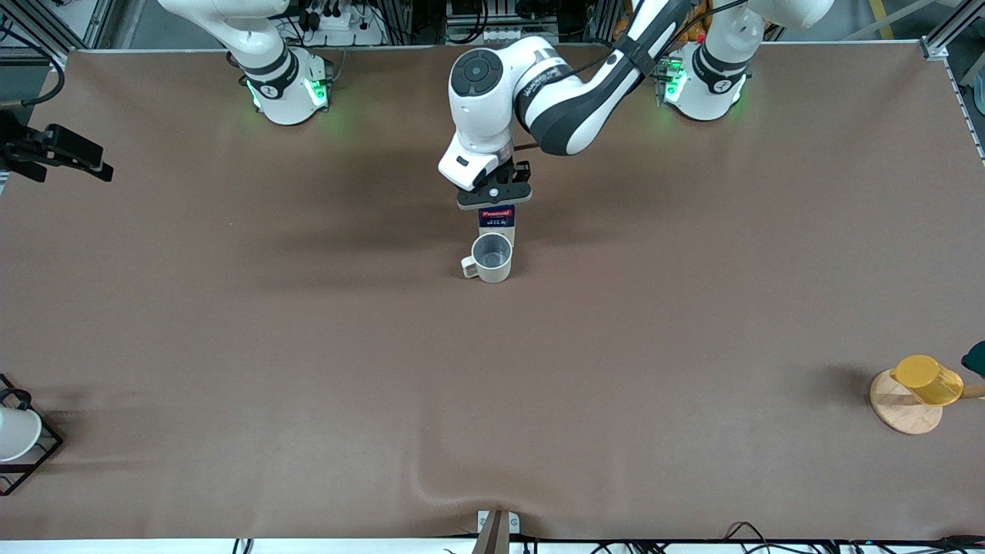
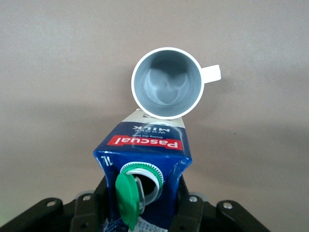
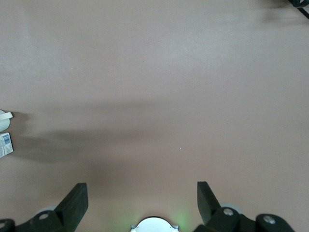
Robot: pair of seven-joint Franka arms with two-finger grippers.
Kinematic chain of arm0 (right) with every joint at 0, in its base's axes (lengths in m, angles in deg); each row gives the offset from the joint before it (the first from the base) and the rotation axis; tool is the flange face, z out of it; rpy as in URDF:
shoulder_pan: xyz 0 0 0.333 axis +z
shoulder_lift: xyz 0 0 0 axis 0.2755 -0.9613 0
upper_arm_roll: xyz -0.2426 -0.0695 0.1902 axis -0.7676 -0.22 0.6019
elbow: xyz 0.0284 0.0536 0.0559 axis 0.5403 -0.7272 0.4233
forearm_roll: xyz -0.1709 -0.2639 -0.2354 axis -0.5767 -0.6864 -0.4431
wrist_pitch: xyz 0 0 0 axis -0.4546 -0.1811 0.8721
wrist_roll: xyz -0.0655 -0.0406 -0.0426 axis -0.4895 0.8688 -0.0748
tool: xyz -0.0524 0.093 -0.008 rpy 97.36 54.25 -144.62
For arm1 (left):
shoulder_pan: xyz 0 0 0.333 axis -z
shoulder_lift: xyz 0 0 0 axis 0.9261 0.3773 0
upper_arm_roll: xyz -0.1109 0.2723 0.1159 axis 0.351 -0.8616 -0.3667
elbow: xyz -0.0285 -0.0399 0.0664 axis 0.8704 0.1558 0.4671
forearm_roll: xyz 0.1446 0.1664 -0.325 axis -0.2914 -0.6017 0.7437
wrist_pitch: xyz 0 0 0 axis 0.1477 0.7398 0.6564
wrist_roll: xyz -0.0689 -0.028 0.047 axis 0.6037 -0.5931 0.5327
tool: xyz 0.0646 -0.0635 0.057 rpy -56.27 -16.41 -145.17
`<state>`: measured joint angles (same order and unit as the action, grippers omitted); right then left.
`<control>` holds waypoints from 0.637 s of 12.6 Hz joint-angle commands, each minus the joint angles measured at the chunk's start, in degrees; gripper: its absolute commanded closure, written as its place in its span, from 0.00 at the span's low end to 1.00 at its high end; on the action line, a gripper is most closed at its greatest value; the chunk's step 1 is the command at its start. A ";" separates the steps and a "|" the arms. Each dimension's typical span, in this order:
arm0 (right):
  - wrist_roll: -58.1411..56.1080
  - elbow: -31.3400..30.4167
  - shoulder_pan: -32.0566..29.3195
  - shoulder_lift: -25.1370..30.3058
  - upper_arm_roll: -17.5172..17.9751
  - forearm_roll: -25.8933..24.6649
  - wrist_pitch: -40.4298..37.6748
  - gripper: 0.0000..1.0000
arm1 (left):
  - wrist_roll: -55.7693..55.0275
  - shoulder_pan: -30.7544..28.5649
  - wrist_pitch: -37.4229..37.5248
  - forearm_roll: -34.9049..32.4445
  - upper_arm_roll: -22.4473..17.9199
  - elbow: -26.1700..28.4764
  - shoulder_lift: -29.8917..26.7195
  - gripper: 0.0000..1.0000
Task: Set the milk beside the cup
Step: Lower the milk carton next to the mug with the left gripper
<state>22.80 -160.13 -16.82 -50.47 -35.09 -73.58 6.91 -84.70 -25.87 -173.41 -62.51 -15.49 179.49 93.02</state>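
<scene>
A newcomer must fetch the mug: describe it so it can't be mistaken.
Start at the middle of the table, under the left gripper holding the milk. The mug stands just nearer the front camera than the carton. It is beige-grey with a small side handle, unlike the yellow cup at the left arm's end of the table.

You see the milk (image 2: 145,166) as dark blue on top, with a red band lettered in white, a white ring at the spout and a green cap. The cup (image 1: 492,258) is beige-grey outside, grey inside, white at the rim. The table (image 1: 308,346) is plain brown. A yellow cup (image 1: 927,380) sits on a pale wood disc (image 1: 904,412).
</scene>
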 commanded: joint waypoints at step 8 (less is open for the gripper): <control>-0.94 0.09 -1.90 -0.32 2.91 0.74 0.17 0.00 | -0.16 0.05 -0.26 -1.30 0.03 -3.34 3.16 0.00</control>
<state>22.76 -160.26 -16.88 -50.58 -33.57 -73.58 6.93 -84.68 -25.86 -173.77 -62.52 -15.51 177.74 95.03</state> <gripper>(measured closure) 0.000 0.322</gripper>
